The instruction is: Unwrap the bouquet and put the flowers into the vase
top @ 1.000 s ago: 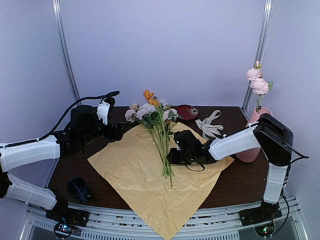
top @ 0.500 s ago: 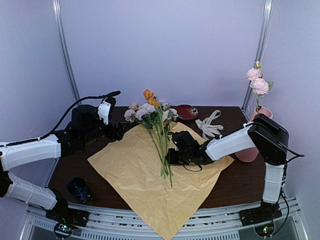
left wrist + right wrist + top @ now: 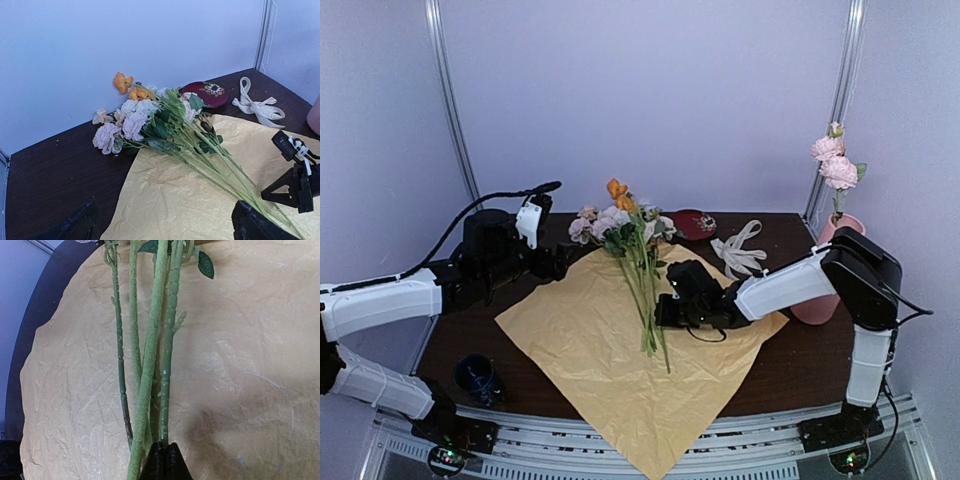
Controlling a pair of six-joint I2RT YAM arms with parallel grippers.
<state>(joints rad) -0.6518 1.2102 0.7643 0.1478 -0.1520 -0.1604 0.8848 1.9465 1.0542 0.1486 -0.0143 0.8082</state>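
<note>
1. The cup (image 3: 477, 377) is small and dark blue. It sits at 7 o'clock on the table (image 3: 800, 365), and its inside is too dark to make out.
2. The left gripper (image 3: 166, 205) is at 10 o'clock, by the paper's far left edge. Its jaws stand wide apart with nothing between them. Its own camera shows only two dark fingertips, cut off by the bottom edge. From above it blends into the dark wood.
3. The paper (image 3: 590, 340) is yellow-tan and crinkled. It is spread flat as a diamond, and its near corner hangs over the table edge at 6 o'clock.
4. The flowers (image 3: 638, 260) lie across the middle of the paper. Their long axis runs from 11 to 5 o'clock. The round pink, white and orange blooms point to 11, past the paper and onto the wood. The thin, fuzzy green stems end toward 5.
5. The right gripper (image 3: 162, 446) has its jaws together low on the stems. One stem runs right up to the tips. Whether it is pinched cannot be told.
6. The dish (image 3: 693, 223) is dark red and round, at 12 o'clock. Leaves partly hide it.
7. The ribbon (image 3: 738, 250) is cream and lies in loose loops at 1 o'clock.
8. The vase (image 3: 832, 235) is smooth and pink and stands upright at 3 o'clock. The right arm hides its middle. Pink flowers (image 3: 835, 165) stand in it.
</note>
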